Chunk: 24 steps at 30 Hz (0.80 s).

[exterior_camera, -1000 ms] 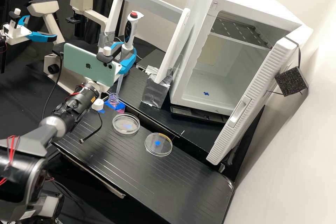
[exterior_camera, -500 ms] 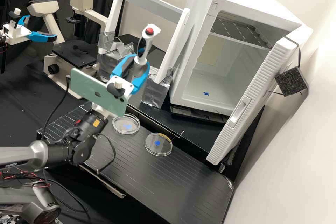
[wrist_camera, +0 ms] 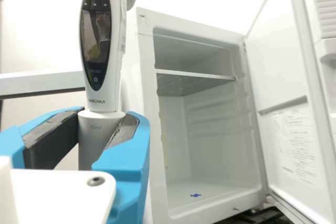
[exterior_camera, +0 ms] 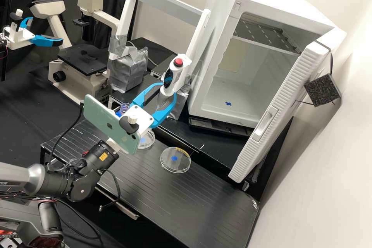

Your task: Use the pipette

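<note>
Near the middle of the high view my gripper (exterior_camera: 167,92) is shut on the white pipette (exterior_camera: 179,73), which leans slightly, red button up; its lower tip is hidden behind the gripper. In the wrist view the gripper (wrist_camera: 105,121) has its dark pads on both sides of the pipette's (wrist_camera: 113,40) grey lower body. A small open bottle (exterior_camera: 124,108) is partly covered by the phone and gripper mount. One petri dish (exterior_camera: 150,139) is half hidden by the phone; another dish (exterior_camera: 175,159) lies to its right over a blue mark.
A white cabinet (exterior_camera: 228,104) stands open at the right, its door (exterior_camera: 271,120) swung outward. Behind the gripper rises a white frame (exterior_camera: 166,4) with taped feet. A microscope (exterior_camera: 83,60) stands at the back left, near the second arm's gripper.
My gripper has carried the pipette away from above the bottle, to the right and toward the cabinet side. The microscope stage and the taped foot have come into sight. Both dishes have stayed put.
</note>
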Available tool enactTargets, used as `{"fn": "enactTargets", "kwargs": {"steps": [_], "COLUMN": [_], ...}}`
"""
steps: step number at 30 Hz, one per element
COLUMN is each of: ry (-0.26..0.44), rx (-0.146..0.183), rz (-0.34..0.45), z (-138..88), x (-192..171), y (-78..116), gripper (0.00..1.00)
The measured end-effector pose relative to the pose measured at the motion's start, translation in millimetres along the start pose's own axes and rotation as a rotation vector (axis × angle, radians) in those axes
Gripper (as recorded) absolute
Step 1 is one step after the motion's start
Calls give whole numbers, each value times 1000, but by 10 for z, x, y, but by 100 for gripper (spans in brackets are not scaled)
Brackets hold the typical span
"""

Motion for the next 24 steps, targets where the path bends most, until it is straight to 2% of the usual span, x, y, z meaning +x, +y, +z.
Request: {"fn": "enactTargets", "kwargs": {"steps": [18, 20, 24], "ry": [5, 18, 100], "rx": [-2, 2, 24], "rz": [7, 0, -36], "z": [-13, -36, -187], "x": [-17, -7, 111], "y": [6, -1, -9], "gripper": [0, 0, 0]}}
